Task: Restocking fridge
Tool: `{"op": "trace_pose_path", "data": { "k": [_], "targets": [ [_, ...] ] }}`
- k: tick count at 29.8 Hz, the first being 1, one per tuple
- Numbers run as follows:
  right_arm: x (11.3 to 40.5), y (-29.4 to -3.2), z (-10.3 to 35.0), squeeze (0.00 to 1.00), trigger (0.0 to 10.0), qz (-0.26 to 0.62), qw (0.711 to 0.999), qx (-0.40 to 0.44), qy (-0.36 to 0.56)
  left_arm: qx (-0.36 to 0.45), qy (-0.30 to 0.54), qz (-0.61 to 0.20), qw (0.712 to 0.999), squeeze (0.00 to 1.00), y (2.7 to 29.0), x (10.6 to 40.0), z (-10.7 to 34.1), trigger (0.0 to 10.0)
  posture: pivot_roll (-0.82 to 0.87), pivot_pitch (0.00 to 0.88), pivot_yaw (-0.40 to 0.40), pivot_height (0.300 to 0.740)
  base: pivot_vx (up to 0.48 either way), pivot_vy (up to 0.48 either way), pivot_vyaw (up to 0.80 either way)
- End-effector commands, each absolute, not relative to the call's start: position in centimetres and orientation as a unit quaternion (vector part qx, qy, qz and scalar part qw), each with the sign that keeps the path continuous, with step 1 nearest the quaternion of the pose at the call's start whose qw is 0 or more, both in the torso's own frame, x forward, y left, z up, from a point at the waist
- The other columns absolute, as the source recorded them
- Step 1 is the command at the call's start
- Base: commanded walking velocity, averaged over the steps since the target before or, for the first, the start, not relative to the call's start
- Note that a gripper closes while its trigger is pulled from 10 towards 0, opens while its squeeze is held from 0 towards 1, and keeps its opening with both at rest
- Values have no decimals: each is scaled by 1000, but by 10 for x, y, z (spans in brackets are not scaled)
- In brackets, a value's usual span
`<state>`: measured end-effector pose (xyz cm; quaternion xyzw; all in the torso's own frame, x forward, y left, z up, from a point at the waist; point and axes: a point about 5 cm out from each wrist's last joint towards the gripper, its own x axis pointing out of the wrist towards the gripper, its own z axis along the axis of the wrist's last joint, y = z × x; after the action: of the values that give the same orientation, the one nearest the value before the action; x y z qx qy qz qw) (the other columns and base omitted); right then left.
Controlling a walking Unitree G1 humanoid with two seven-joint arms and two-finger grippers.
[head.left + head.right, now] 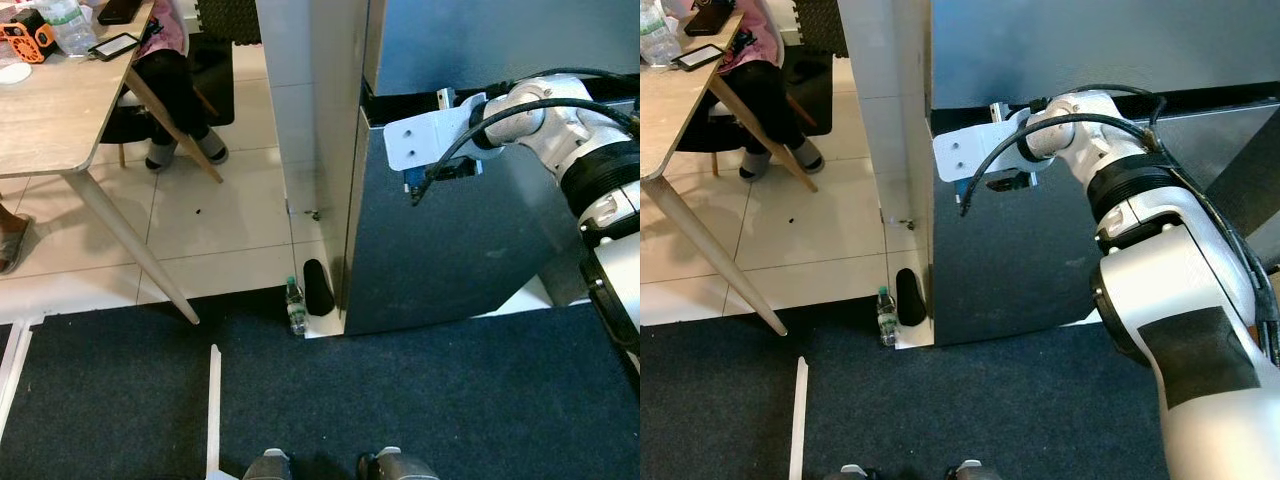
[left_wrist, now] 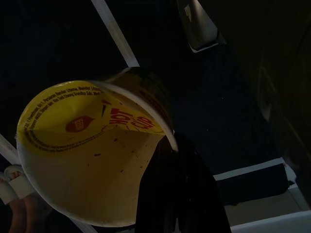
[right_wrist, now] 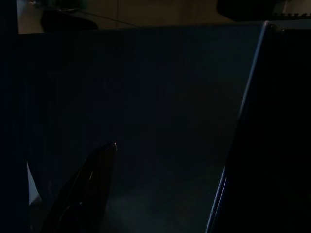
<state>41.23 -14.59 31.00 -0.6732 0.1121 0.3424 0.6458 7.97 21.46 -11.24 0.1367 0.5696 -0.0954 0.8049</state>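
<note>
1. The left gripper (image 2: 180,194) is closed on a yellow instant-noodle cup (image 2: 92,155), pinching its rim, low over the dark carpet (image 1: 450,400) before the fridge (image 1: 450,230).
2. The cup is probably light with thin, crushable walls; a gentle rim pinch seems right.
3. The right gripper (image 1: 415,190) is at the fridge door's upper edge; I cannot tell how its fingers stand.

Grey fridge (image 1: 470,240) — doors shut, yellow noodle cup (image 2: 82,150) — tilted, held
</note>
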Motion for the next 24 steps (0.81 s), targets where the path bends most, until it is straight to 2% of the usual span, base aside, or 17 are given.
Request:
{"op": "trace_pose_path", "data": {
  "k": [1, 18, 21, 24],
  "targets": [
    [403, -159, 250, 0, 10000, 431, 586, -645, 234, 143, 595, -117, 783, 0, 213, 62, -116, 10000, 16, 256, -15, 740, 0, 0, 0],
    [395, -168, 267, 0, 10000, 489, 592, -587, 257, 144, 587, -117, 788, 0, 211, 74, -115, 10000, 9, 220, -15, 740, 0, 0, 0],
    [390, -162, 278, 0, 10000, 542, 601, -539, 233, 143, 586, -117, 789, 0, 209, 76, -115, 10000, 10, 205, -19, 740, 0, 0, 0],
    [383, -157, 290, 0, 10000, 603, 593, -493, 205, 142, 585, -116, 790, 0, 209, 78, -115, 10000, 8, 195, -20, 740, 0, 0, 0]
  ]
}}
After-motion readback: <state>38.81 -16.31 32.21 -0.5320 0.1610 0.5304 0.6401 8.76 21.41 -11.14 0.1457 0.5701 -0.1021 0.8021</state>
